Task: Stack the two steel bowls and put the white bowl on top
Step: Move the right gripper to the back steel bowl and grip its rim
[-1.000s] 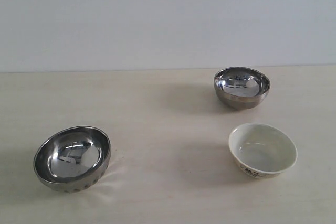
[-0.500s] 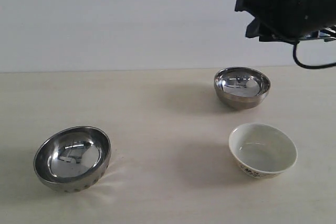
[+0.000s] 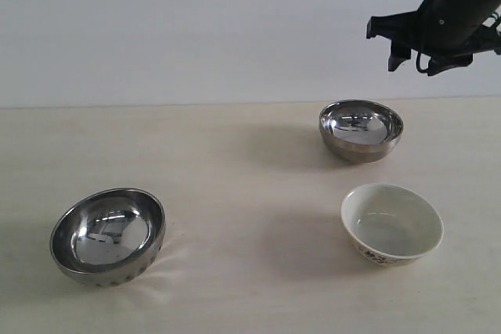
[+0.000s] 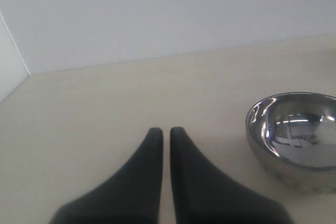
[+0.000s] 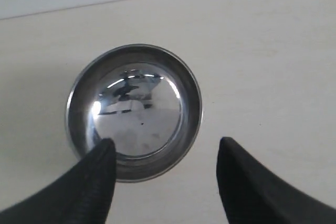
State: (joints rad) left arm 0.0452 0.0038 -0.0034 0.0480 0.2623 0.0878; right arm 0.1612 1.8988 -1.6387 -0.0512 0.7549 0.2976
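Note:
A dimpled steel bowl point(image 3: 108, 235) sits at the front left of the table. At the back right stands the smooth steel bowl point(image 3: 361, 130), with the white bowl point(image 3: 391, 224), dark pattern low on its side, in front of it. My right gripper point(image 3: 413, 62) hangs high above the smooth bowl. In the right wrist view it point(image 5: 167, 144) is open and empty, one fingertip over the rim of that steel bowl point(image 5: 134, 111). My left gripper point(image 4: 163, 130) is shut on nothing above bare table, a steel bowl point(image 4: 296, 140) beside it. It is outside the exterior view.
The pale wooden table point(image 3: 250, 185) runs back to a plain white wall point(image 3: 196, 29). A side wall panel point(image 4: 9, 61) shows at the table's corner in the left wrist view.
The right arm came into view at the top right, moved down and opened its gripper. The three bowls have not moved.

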